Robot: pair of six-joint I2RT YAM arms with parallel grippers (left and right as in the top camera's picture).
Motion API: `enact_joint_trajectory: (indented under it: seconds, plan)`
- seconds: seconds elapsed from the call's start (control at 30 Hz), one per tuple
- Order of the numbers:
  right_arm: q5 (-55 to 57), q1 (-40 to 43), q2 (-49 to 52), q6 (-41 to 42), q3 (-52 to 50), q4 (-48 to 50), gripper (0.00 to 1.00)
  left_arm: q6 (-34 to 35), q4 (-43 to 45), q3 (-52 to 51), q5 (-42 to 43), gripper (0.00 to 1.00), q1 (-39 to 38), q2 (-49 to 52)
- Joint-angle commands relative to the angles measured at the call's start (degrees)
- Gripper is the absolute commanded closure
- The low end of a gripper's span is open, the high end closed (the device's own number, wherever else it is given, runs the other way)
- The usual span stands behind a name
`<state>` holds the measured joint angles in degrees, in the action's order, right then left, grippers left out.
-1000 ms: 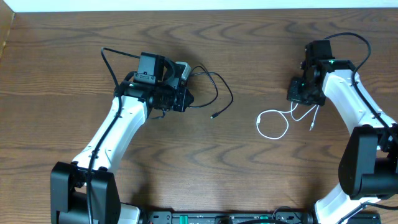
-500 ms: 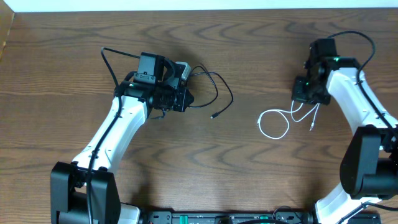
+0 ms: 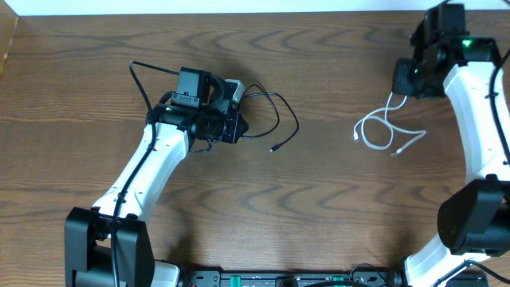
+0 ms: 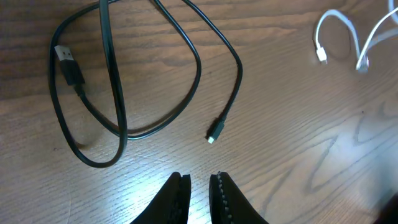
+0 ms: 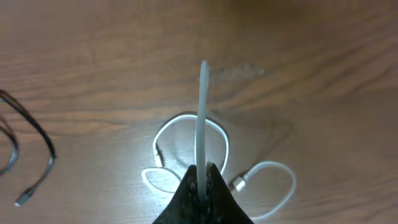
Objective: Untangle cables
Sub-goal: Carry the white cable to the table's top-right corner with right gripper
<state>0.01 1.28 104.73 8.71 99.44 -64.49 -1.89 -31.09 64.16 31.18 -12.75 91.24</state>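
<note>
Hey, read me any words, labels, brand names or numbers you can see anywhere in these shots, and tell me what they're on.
No readable text in any view.
The black cable, the white cable, the wooden table and both arms carry no visible print.
The strip of equipment at the bottom edge of the overhead view may carry markings, but they are too small to read.

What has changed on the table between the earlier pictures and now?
The right gripper, shut on the white cable, moved toward the far right corner of the table and dragged the cable with it, farther from the black cable. The white cable's loop changed shape. The left gripper, nearly closed and empty, stayed where it was, and so did the black cable.
</note>
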Motion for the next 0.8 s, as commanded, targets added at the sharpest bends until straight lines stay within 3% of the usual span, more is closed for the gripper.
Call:
enact_joint_trajectory:
  seconds: [0.0,0.53,0.77]
  plan:
    - [0.48,0.57,-1.22,-2.62,4.57,-1.60,0.99,0.09,-0.17,-0.20,-0.24,0.83,0.07,-0.26]
    - [-5.55,2.56,-1.22,-6.05,9.38,-2.21,0.99,0.22,0.70,-0.20,0.83,0.84,0.07,-0.26]
    - [-5.49,2.95,-1.22,-6.27,9.38,5.35,0.99,0.24,3.45,-0.20,2.93,0.83,-0.48,-0.26]
